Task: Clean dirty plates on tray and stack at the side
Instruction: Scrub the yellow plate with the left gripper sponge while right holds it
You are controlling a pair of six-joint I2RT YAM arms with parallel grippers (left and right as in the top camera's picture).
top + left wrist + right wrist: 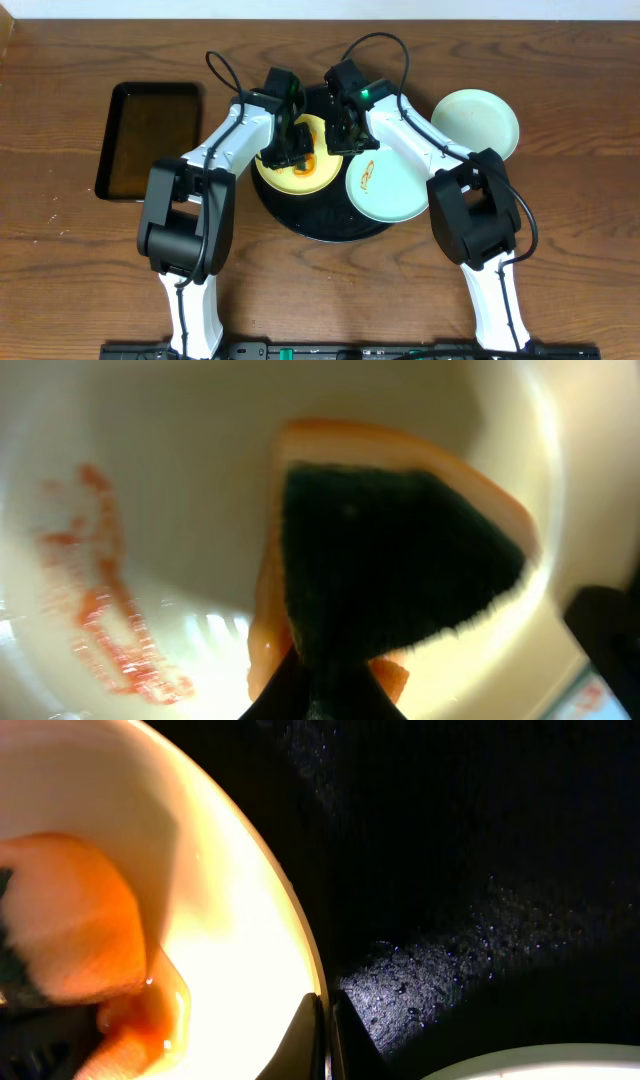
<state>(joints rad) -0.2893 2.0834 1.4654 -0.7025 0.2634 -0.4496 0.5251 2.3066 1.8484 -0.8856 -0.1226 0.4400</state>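
The yellow plate (300, 172) lies on the left of the round black tray (320, 225). My left gripper (285, 150) is shut on the orange-green sponge (400, 560) and presses it on the yellow plate (170, 480), beside orange smears (100, 600). My right gripper (325, 1020) is shut on the rim of the yellow plate (230, 940), at its right edge (338, 135). A mint-white plate with an orange smear (385, 185) lies on the tray's right. Another mint-white plate (478, 120) lies on the table to the right, off the tray.
A smaller rectangular black tray (150, 140) lies at the left of the wooden table. The round tray's wet black surface (480, 870) fills most of the right wrist view.
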